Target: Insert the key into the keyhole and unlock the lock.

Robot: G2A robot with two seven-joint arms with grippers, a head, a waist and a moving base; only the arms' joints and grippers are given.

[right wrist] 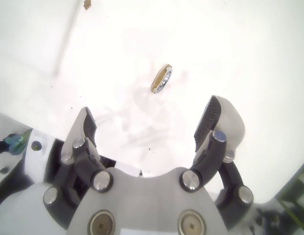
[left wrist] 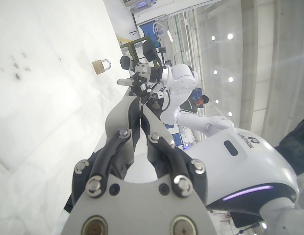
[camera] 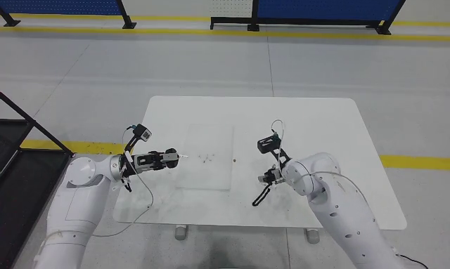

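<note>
White table w/ rounded corners (camera: 316,114), a thin pale rectangular sheet (camera: 211,146) lying on its middle. The sheet carries a few dark specks (camera: 205,157).

Small brass padlock w/ silver shackle (right wrist: 162,78) stands on bare tabletop, off the sheet, on the right arm's side of it. The left wrist view shows it upright and the shackle closed into the body. Nothing touches it. A tiny brownish bit (right wrist: 87,4) sits just beside the sheet's edge, apart from the padlock.

Right gripper (right wrist: 150,108): jaws spread wide, nothing between the ribbed pads (right wrist: 208,121). It hangs low over the table near the padlock; the padlock lies ahead of the fingertips, roughly in line w/ the gap, not touching either finger.

Left gripper (left wrist: 139,106): fingers pressed together, pinching a thin silvery metal piece, apparently the small key (camera: 184,156). A short pale tip sticks out past the fingertips in the top view. In the left wrist view just a sliver shows between the pads, so the key's shape can't be made out. This gripper is held above the table at the sheet's edge on the left arm's side, pointing across the sheet toward the right arm. It is well apart from the padlock, w/ the sheet's width between them.

Key not in the keyhole; the keyhole itself can't be seen
</note>
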